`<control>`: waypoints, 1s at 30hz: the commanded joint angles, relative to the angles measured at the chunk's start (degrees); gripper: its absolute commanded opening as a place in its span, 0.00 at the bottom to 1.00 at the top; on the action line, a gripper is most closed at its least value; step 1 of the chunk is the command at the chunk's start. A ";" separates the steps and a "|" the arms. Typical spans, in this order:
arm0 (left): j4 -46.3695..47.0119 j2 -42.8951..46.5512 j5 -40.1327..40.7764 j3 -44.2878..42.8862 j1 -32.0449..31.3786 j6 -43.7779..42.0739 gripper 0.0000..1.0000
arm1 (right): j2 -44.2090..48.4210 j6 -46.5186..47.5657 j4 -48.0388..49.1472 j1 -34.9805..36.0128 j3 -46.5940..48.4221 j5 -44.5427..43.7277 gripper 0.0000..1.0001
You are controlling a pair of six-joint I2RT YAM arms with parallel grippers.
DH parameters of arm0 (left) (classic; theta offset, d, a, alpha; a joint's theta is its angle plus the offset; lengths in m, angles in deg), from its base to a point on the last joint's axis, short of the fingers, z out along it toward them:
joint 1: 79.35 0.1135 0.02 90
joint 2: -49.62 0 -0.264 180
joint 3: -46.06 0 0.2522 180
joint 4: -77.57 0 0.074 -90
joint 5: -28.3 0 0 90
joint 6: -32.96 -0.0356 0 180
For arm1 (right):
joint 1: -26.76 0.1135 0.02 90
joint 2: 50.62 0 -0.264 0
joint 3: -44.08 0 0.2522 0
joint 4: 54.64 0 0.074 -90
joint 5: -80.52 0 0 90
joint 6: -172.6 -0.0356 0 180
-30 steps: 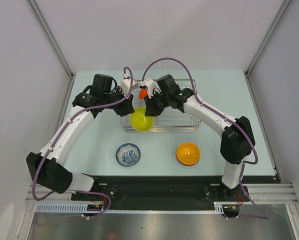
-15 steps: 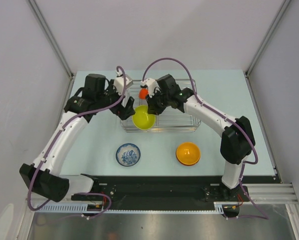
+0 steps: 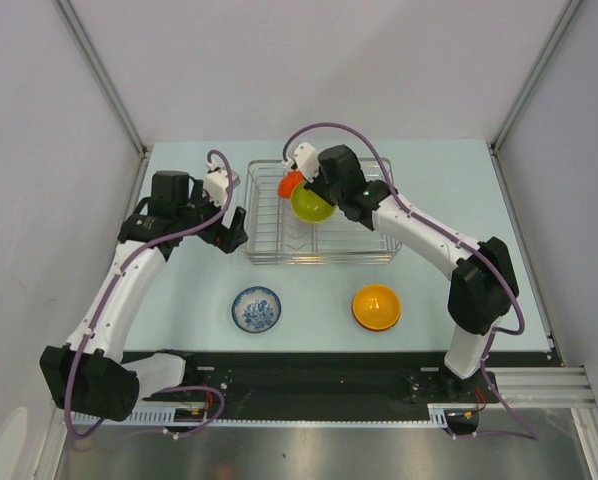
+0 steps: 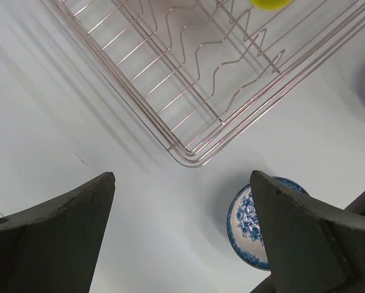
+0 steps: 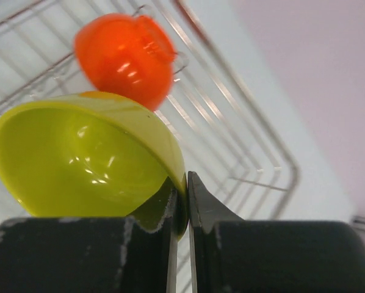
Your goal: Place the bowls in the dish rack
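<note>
Top external view: right gripper (image 3: 320,187) is over the far middle part of the dish rack (image 3: 364,248), jaws nearly closed on the rim of the lime-green bowl (image 3: 312,204). The bowl is tipped on edge and held up off the wires. The right wrist view confirms a thin pinch on the rim wall, with the bowl's opening facing the camera. The tilt is probably so it slots upright between tines instead of lying flat.

Just behind it is an orange item (image 3: 288,184), a small bowl or cup. It is blurred, so can't tell if it rests in the rack or touches the green bowl.

Left gripper (image 3: 233,228) has its jaws spread wide, holding nothing, and hangs over the table (image 3: 449,200) beside the rack's near-left corner. That leaves the right arm room, likely on purpose.

The rack sits toward the table's far edge, about centred. The blue patterned bowl (image 3: 256,308) and orange bowl (image 3: 375,306) sit near the table's near edge, apart from each other, and are not yet loaded.
</note>
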 commanded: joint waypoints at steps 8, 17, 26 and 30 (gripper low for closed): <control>0.99 0.60 -0.69 0.60 1.30 -2.10 0.98 | 3.34 35.39 36.32 8.52 -13.06 -21.05 0.00; 0.37 2.00 -0.60 1.92 2.52 -3.25 0.98 | -2.11 53.08 56.89 11.69 -17.46 -22.02 0.00; 1.60 2.88 -2.53 4.91 4.28 -3.33 0.99 | -6.77 62.32 66.91 11.95 -18.16 -20.00 0.00; 1.52 2.97 -2.97 5.09 4.72 -3.51 0.99 | -8.88 64.25 68.50 12.13 -18.08 -19.47 0.00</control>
